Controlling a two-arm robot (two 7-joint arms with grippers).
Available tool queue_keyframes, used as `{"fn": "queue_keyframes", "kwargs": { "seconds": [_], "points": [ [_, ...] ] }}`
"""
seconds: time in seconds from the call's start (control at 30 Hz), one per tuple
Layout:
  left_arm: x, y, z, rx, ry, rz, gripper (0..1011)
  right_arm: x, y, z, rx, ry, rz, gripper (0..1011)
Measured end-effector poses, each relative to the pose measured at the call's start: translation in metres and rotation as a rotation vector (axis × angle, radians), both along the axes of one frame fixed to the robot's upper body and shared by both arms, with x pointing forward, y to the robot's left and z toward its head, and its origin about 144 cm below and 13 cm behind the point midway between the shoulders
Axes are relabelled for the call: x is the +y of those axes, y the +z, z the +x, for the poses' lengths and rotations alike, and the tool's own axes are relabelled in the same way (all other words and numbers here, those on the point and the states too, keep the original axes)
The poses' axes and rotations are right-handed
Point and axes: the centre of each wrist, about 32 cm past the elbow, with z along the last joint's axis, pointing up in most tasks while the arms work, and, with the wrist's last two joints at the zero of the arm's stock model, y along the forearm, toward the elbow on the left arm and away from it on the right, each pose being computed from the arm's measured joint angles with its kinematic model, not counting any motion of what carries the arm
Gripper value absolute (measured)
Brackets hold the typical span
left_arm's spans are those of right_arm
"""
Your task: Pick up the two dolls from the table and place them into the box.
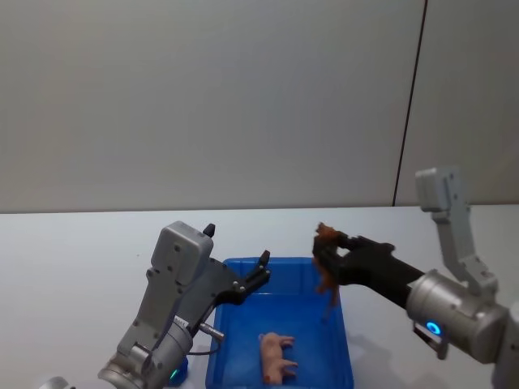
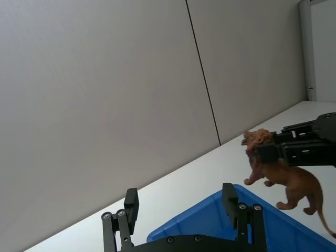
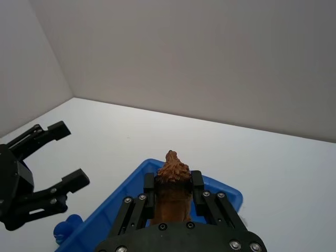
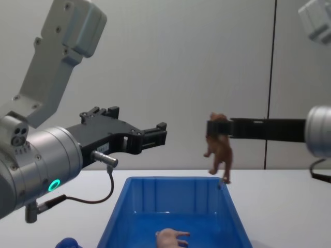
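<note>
The right claw (image 3: 173,182) is shut tight on the brown lion doll (image 4: 221,152). It pinches the lion up by its head and neck, so the body and legs hang straight down under the claw. Right below is the blue box (image 1: 223,340). The lion's feet dangle just over the far right corner of the box, very near the rim.

I think the job now is to drop the lion in. To do it well, the claw should first slide a little toward the middle of the box, because the lion hangs so near the edge that it could bump the rim and fall out onto the white worktop (image 1: 81,251). Then the claw should come down low, so the lion only has a short drop. Then it can open slowly. The lion is hard and light, so from up high it might bounce.

The pink doll (image 1: 276,356) already lies on its side on the box floor. It is lower than the right claw and off toward the left claw's side, so the lion should land apart from it.

The left claw (image 2: 180,199) is wide open and holds nothing. It hangs in the air over the other far corner of the box, with the lion well off to its right.
</note>
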Motion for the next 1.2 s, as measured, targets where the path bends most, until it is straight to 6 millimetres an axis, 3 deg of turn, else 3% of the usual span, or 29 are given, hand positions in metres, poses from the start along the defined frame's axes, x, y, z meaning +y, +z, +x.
{"fn": "queue_keyframes", "kwargs": {
  "seconds": [0.2,0.33,0.43,0.63,0.7,0.87,1.2],
  "points": [
    [0.000,0.000,0.000,0.000,0.000,0.000,1001,0.014,0.000,0.008,0.010,0.029,0.001,434],
    [0.000,0.000,0.000,0.000,0.000,0.000,1001,0.022,-0.004,0.012,0.027,0.043,-0.004,578],
    [0.000,0.000,0.000,0.000,0.000,0.000,1001,0.025,-0.006,0.014,0.035,0.046,-0.007,632],
    [0.000,0.000,0.000,0.000,0.000,0.000,1001,0.028,-0.011,0.017,0.047,0.046,-0.012,869],
    [0.000,0.000,0.000,0.000,0.000,0.000,1001,0.027,-0.012,0.017,0.045,0.044,-0.013,888],
    [0.000,0.000,0.000,0.000,0.000,0.000,1002,0.017,-0.016,0.015,0.031,0.025,-0.016,1001],
    [0.000,0.000,0.000,0.000,0.000,0.000,1001,-0.017,-0.022,-0.001,-0.019,-0.006,-0.010,1001]
  ]
}}
